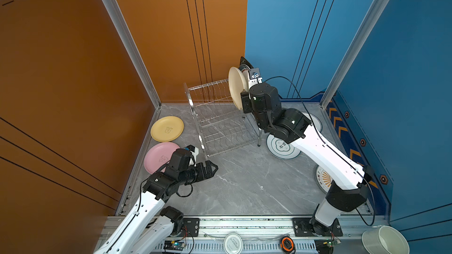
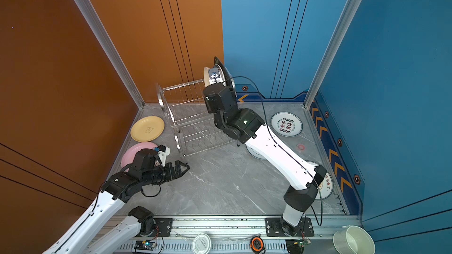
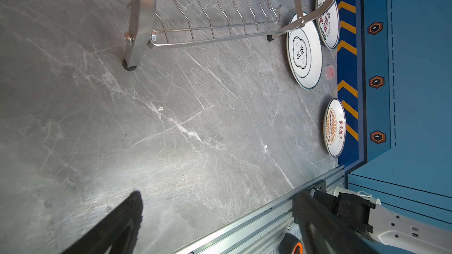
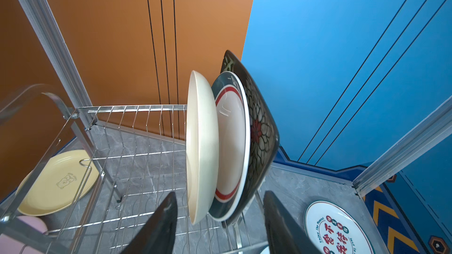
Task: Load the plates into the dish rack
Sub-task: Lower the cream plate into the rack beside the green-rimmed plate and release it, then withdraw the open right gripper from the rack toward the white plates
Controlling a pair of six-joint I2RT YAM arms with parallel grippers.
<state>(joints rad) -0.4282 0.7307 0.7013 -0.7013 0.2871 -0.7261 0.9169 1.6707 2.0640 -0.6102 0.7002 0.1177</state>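
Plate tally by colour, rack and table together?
Round yellow plate: 1
Round pink plate: 1
Round beige plate: 1
Square black floral plate: 1
Round white plates with dark rims: 4
Total: 8

Both arms look alike: the left arm point(image 1: 137, 216) and the right arm point(image 1: 325, 157) have glossy white shells dotted with small dark screw holes, joined by chunky matte-black joint housings with tiny green lights point(image 1: 254, 98). A thin black cable point(image 1: 281, 77) loops off the right one. The left gripper point(image 1: 214, 166) is black and angular, with a white camera block point(image 1: 193, 151) and blue plug behind it.
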